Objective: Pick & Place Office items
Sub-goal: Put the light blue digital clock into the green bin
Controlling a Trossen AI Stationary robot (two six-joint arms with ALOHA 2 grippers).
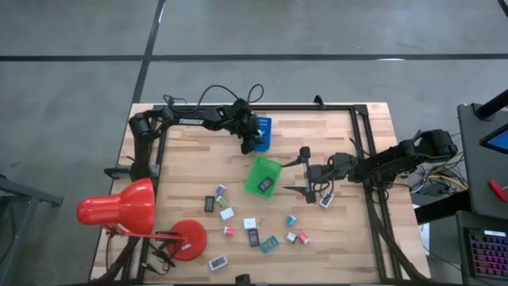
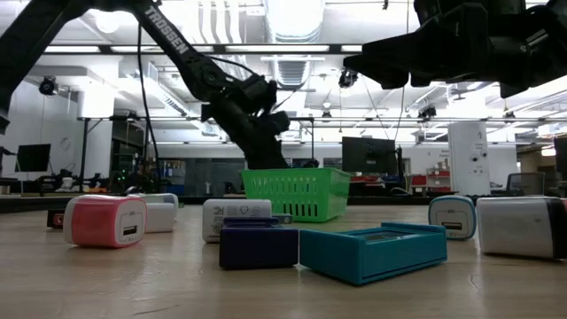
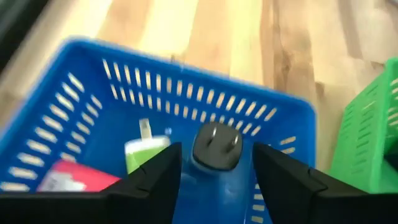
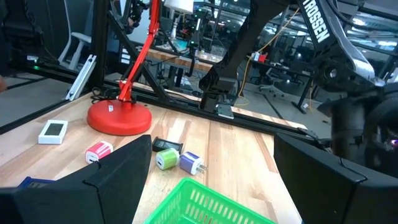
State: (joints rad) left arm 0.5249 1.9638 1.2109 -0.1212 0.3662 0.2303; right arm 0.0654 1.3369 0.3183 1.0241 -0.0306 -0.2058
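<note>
My left gripper (image 1: 252,143) hangs open over the blue tray (image 1: 263,131) at the table's far middle. In the left wrist view a black plug cube (image 3: 215,142), prongs up, lies in the tray between my fingers, touching neither as far as I can see. A green piece (image 3: 147,153) and a pink-red piece (image 3: 73,178) lie beside it. My right gripper (image 1: 300,170) stands open and level just right of the green tray (image 1: 263,175), which holds a dark piece (image 1: 267,183). Several office items (image 1: 252,230) lie scattered on the near half of the table.
A big red desk lamp (image 1: 127,208) with its round base (image 1: 188,240) fills the near left corner. A black frame rail (image 1: 361,151) runs along the right side. In the low view, pink (image 2: 104,220), purple (image 2: 259,245) and teal (image 2: 372,251) pieces lie near.
</note>
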